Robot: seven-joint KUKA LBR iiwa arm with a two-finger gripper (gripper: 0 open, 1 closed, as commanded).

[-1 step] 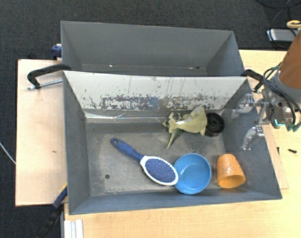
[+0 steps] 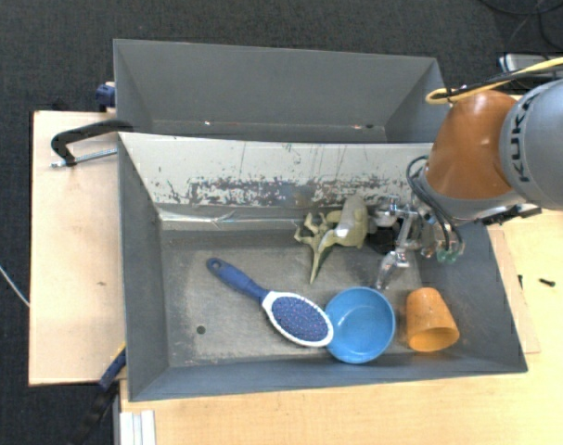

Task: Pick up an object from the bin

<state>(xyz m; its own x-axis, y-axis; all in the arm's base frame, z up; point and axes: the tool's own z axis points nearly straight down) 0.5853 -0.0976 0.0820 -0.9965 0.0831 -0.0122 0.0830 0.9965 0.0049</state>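
Note:
My gripper (image 2: 393,269) hangs low at the right of the bin, its metal fingers pointing down and to the left, with nothing seen between them. Just below its tips sits a blue bowl (image 2: 362,324), open side up. An orange cup (image 2: 430,320) lies on its side to the right of the bowl, under the gripper's right side. An olive-green toy figure (image 2: 337,231) with spread limbs lies to the gripper's left, against the back wall.
A blue-handled brush with a white oval head (image 2: 279,306) lies diagonally in the middle of the bin, its head touching the bowl. The arm's orange cover stands over the bin's right rim.

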